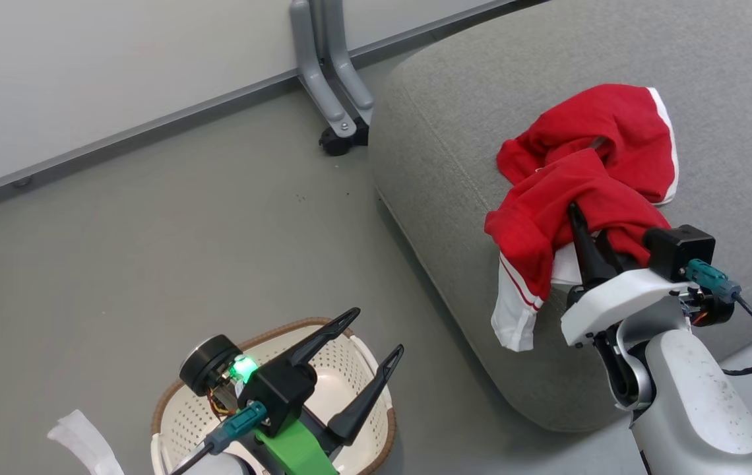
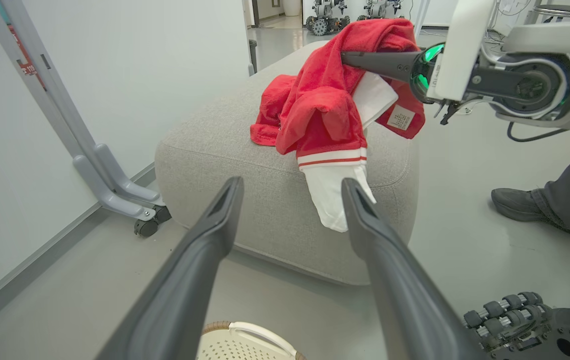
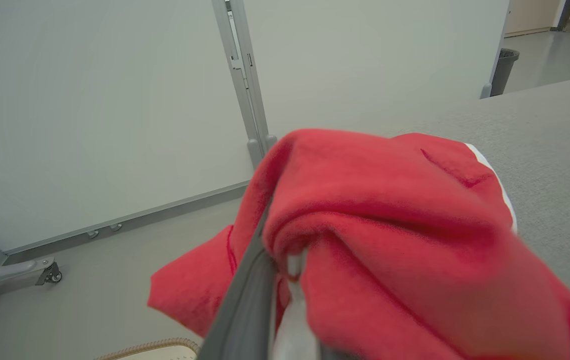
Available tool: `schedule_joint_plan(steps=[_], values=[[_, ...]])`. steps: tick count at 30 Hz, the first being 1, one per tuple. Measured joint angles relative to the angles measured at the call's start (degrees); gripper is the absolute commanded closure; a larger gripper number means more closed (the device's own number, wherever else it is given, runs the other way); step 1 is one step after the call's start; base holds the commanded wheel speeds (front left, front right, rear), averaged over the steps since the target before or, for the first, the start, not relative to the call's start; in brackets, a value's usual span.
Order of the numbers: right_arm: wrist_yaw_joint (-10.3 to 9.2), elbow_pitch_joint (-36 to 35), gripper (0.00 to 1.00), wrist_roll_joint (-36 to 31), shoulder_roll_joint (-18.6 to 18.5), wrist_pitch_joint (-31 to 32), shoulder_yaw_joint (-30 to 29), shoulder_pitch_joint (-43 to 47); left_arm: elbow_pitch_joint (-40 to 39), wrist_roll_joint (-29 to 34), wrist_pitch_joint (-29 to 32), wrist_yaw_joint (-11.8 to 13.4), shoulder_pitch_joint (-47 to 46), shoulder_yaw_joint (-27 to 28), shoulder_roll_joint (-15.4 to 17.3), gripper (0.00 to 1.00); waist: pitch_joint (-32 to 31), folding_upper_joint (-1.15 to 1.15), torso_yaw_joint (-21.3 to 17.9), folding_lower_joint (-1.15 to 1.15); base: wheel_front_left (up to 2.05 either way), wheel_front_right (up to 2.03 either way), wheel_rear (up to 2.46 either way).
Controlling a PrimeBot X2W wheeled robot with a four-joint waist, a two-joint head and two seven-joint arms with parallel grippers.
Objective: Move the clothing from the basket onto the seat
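Note:
The red clothing (image 1: 587, 171) with white trim lies bunched on the grey seat (image 1: 455, 132), and a white striped cuff hangs over the seat's edge. My right gripper (image 1: 577, 214) is shut on the clothing, its fingertips buried in the folds (image 3: 390, 225). The left wrist view shows the same fabric (image 2: 325, 100) draped over the right gripper (image 2: 347, 59) above the seat (image 2: 215, 150). The cream basket (image 1: 178, 409) stands on the floor at the lower left. My left gripper (image 1: 377, 330) hangs open over it with nothing between its fingers (image 2: 291, 182).
A grey partition foot with a caster (image 1: 336, 125) stands close to the seat's far corner. A person's shoe (image 2: 520, 202) is on the floor to the right of the seat. A white scrap (image 1: 79, 435) lies left of the basket.

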Motion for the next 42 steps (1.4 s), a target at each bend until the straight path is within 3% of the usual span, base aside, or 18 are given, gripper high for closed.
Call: schedule_joint_plan(steps=[5, 11, 23, 32, 39, 40, 42], values=[[0.0, -1.7, 1.0, -0.3, 0.6, 0.1, -2.4, 0.0, -1.5, 0.3, 1.0, 0.0, -1.4, 0.1, 0.5, 0.0, 2.2, 0.0, -3.2, 0.0, 0.0, 0.0, 0.0], [0.0, -2.1, 1.0, 0.3, 0.5, -0.8, -6.6, -4.5, -3.5, 0.9, 2.2, 0.0, -4.2, 1.0, 1.5, 0.0, 6.1, 0.0, -4.3, 0.0, 0.0, 0.0, 0.0], [0.0, 1.0, 1.0, 1.8, -5.0, -0.9, -19.0, -22.3, -7.8, 3.2, 2.9, 0.5, -11.2, 4.8, 4.6, 0.0, 15.5, 0.0, -0.6, 0.01, 0.0, 0.0, 0.0], [0.0, 11.2, 1.0, 3.4, -10.3, -1.2, -25.4, -33.9, -10.6, 5.6, 4.0, -0.7, -17.1, 5.9, 6.0, 0.0, 24.2, 0.0, 3.5, 0.01, 0.0, 0.0, 0.0], [0.01, 24.5, 1.0, 2.9, -12.0, -4.0, -27.8, -35.4, -10.4, 6.3, 3.7, -1.3, -18.5, 5.5, 6.1, 0.0, 30.9, 0.0, 6.4, 0.02, 0.0, 0.0, 0.0], [0.0, 26.3, 0.91, 2.6, -11.9, -4.3, -28.1, -35.4, -10.3, 6.3, 3.6, -1.5, -18.5, 5.4, 6.1, 0.0, 31.6, 0.0, 6.8, 0.01, 0.0, 0.0, 0.0], [0.01, 28.5, 0.24, 2.5, -11.8, -5.1, -28.5, -35.3, -10.0, 6.3, 3.6, -1.5, -18.6, 5.2, 6.0, 0.0, 32.6, 0.0, 7.4, 0.01, 0.0, 0.0, 0.0]])
